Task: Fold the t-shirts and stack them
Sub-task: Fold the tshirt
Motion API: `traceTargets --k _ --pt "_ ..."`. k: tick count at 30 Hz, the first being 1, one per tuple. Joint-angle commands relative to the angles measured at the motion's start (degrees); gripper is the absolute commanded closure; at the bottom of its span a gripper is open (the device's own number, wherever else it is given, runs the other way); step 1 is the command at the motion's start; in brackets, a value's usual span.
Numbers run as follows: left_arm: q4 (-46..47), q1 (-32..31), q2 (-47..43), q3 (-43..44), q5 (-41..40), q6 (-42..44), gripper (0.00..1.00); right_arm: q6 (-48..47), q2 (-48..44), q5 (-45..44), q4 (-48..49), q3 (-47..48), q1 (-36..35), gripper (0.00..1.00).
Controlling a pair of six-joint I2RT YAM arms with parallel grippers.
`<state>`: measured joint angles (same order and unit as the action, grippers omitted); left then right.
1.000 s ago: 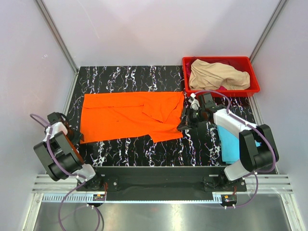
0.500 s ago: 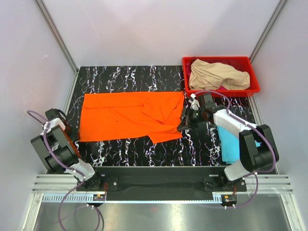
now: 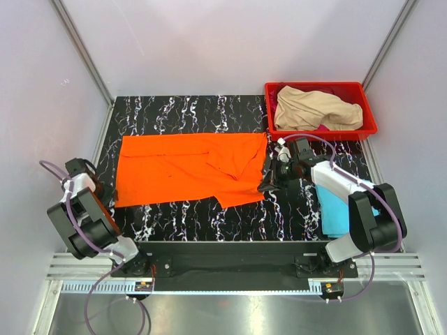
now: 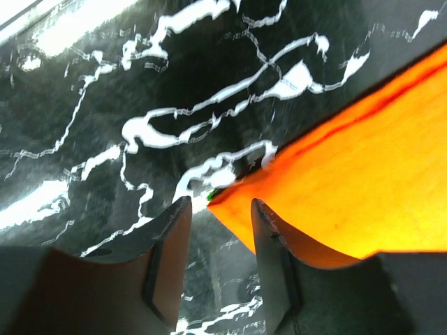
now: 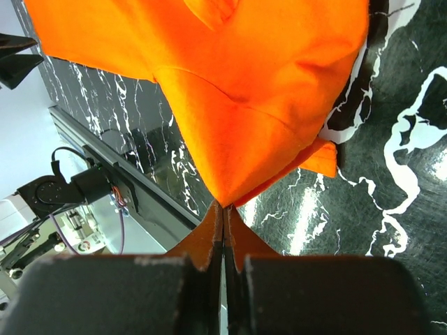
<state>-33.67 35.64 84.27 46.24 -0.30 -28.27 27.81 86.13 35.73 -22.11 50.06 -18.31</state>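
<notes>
Bright orange cloth t-shirt [image 3: 185,167] is lying spread flat across the black marble-patterned tabletop [image 3: 181,112]. Right pincer [image 5: 223,208] is clenching a fold at the shirt's right edge, its fingertips pressed together on the cloth. Left pincer [image 4: 218,209] is standing released, fingers apart on either side of the shirt's near left corner. Beige cloth t-shirt [image 3: 318,108] is sitting crumpled in the red plastic bin [image 3: 369,124]. Light blue cloth t-shirt [image 3: 332,213] is lying partly beneath the right arm.

The orange t-shirt [image 3: 188,171] is matt, smooth cloth. The beige t-shirt [image 3: 314,108] is soft, crumpled cloth. The table [image 3: 181,112] is glossy black marble-look with white veins. The far-right bin [image 3: 356,132] is shiny red plastic.
</notes>
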Motion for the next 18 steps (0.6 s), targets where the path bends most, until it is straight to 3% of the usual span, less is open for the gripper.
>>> traceTargets --k 1,5,10,18 --pt "-1.66 0.13 -2.79 -0.80 -0.06 1.20 0.55 0.49 -1.66 1.63 1.63 -0.58 0.02 1.00" --pt "-2.45 0.22 -5.07 -1.24 1.61 0.85 0.67 0.31 -1.58 2.07 1.46 -0.50 0.02 1.00" --pt "-0.70 0.05 -4.47 -3.17 4.07 0.33 0.56 -0.13 -0.96 2.16 1.28 0.03 0.02 1.00" --pt "-1.40 -1.45 -1.13 0.25 0.56 0.06 0.53 0.05 -0.26 2.07 1.45 0.39 0.11 1.00"
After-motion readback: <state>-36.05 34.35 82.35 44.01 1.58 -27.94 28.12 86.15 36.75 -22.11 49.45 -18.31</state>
